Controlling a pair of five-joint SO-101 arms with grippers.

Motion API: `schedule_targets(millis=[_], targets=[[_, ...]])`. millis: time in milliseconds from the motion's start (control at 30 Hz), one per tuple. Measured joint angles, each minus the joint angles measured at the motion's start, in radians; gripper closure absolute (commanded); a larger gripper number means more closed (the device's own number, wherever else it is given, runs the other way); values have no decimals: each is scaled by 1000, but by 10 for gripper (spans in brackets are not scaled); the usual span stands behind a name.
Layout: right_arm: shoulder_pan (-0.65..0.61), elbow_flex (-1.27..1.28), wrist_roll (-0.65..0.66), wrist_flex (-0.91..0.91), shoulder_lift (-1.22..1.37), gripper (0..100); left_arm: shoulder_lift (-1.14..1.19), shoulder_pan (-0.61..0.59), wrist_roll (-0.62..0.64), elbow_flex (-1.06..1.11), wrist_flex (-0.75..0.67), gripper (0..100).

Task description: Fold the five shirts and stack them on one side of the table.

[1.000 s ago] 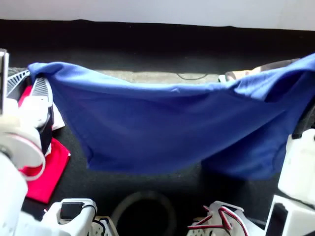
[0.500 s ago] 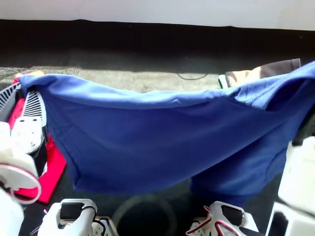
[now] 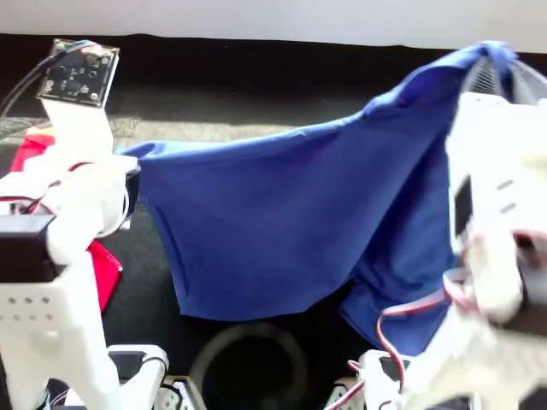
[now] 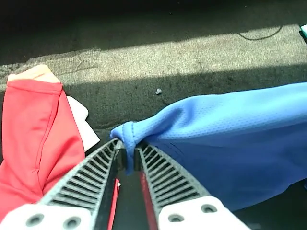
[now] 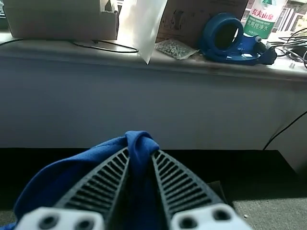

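A blue shirt [image 3: 282, 231] hangs stretched in the air between both arms above the dark table. My left gripper [image 4: 127, 154] is shut on one bunched corner of the blue shirt [image 4: 230, 129], low at the left of the high view. My right gripper [image 5: 140, 151] is shut on another corner of the blue shirt [image 5: 72, 182], raised high at the right [image 3: 491, 60]. A red shirt [image 4: 33, 124] lies flat on the table at the left, with a peach and a white piece showing at its edges.
The red shirt [image 3: 101, 269] peeks out behind the left arm [image 3: 60, 256]. A ledge behind the table carries a blue round part [image 5: 230, 36], a bottle [image 5: 264, 17] and boxes. A cable [image 4: 259, 33] lies on the sunlit strip of the table.
The right arm has moved its corner of the blue shirt down and inward. The left arm has come down and drawn its corner toward the middle, so the shirt now hangs slanted.
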Motion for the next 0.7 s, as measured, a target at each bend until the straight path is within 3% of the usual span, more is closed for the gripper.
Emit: schedule_targets(millis=[200, 433, 700], targets=[[-69, 304, 71, -241, 5, 993, 132, -55, 0, -5, -150, 991], [-123, 493, 72, -416, 60, 993, 529, -66, -34, -216, -160, 991], [-127, 519, 74, -445, 284, 993, 908, -34, -34, -397, -107, 991]])
